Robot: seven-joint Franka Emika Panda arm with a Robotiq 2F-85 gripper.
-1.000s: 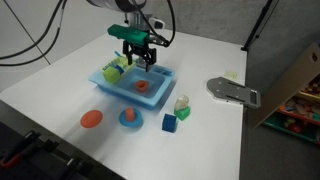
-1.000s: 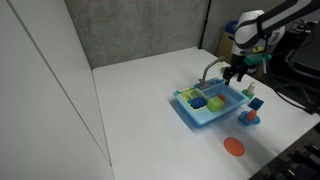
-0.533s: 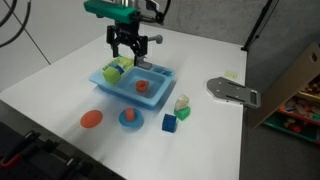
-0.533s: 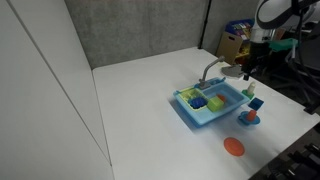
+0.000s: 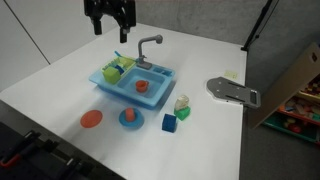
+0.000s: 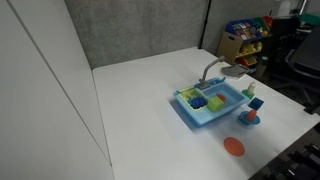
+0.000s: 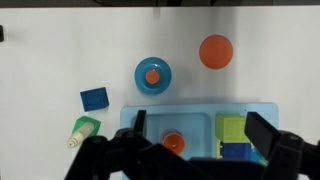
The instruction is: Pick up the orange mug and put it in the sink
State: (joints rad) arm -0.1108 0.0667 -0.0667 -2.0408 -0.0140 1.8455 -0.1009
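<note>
The orange mug (image 5: pixel 141 86) stands upright in the open basin of the blue toy sink (image 5: pixel 150 99), below the grey faucet (image 5: pixel 148 45). In the wrist view the mug (image 7: pixel 173 142) lies in the sink (image 7: pixel 200 104) between my fingers, far below them. My gripper (image 5: pixel 108 22) is open and empty, high above the sink's back left. The wrist view shows its two dark fingers spread wide (image 7: pixel 200 132). The sink also shows in an exterior view (image 6: pixel 190 118), where my gripper is out of view.
Green and blue blocks (image 5: pixel 117 68) fill the sink's other basin. In front of the sink are an orange disc (image 5: pixel 91 119), a blue plate with an orange piece (image 5: pixel 130 117), a blue cube (image 5: pixel 169 122) and a green-white bottle (image 5: pixel 181 105). A grey tool (image 5: pixel 232 91) lies near the table edge.
My gripper has risen from just above the sink to high over the table, shifting left in the view. The orange mug stays in the sink.
</note>
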